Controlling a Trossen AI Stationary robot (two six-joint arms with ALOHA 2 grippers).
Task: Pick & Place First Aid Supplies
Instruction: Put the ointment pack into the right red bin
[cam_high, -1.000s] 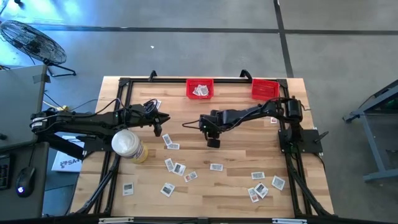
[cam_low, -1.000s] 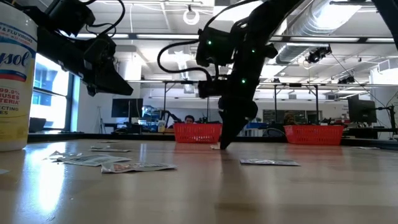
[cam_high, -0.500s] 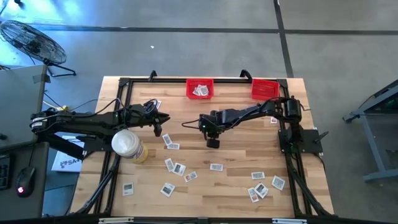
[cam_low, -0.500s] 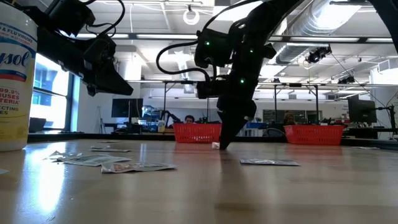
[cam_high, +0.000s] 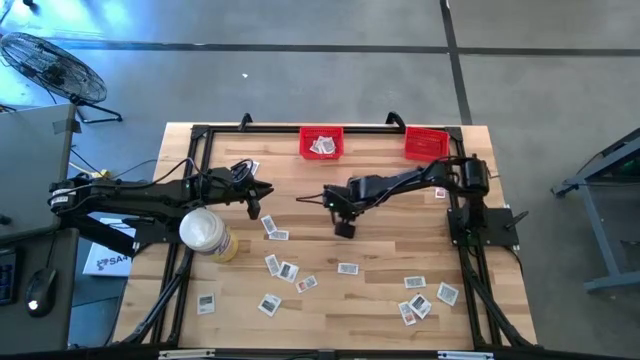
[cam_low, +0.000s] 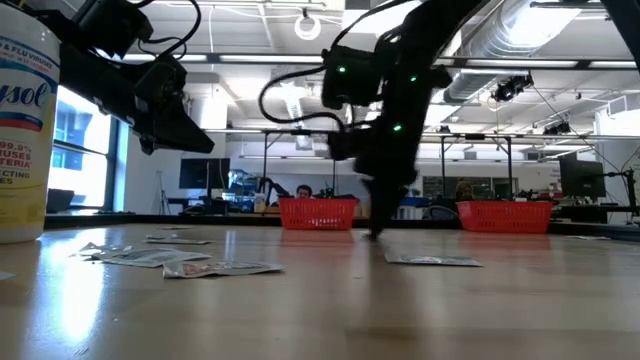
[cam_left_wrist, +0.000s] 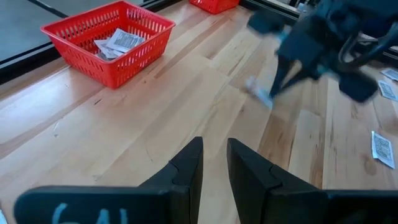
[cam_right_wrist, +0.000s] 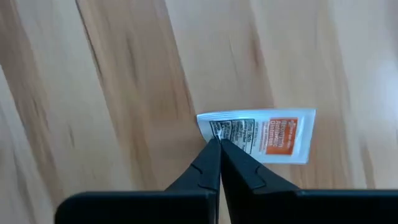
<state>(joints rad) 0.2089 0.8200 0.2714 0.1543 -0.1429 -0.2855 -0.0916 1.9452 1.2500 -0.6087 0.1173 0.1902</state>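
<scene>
A small white ointment packet (cam_right_wrist: 264, 135) with an orange panel is pinched by one corner in the right hand (cam_right_wrist: 219, 144), whose fingers meet on it, just above the wooden desk (cam_high: 380, 290) near its middle. In the left wrist view the packet (cam_left_wrist: 259, 94) hangs blurred under that hand. The left hand (cam_left_wrist: 213, 163) hovers by the desk's left edge, its fingers narrowly apart and holding nothing. More packets (cam_high: 285, 270) lie scattered across the near half of the desk, with a cluster toward the near right corner. Two red bins stand at the far edge: the middle bin (cam_high: 305, 146) holds packets, and the second bin (cam_high: 426, 143) sits nearer the far right corner. A Lysol wipes canister (cam_high: 206, 232) stands by the left edge.
</scene>
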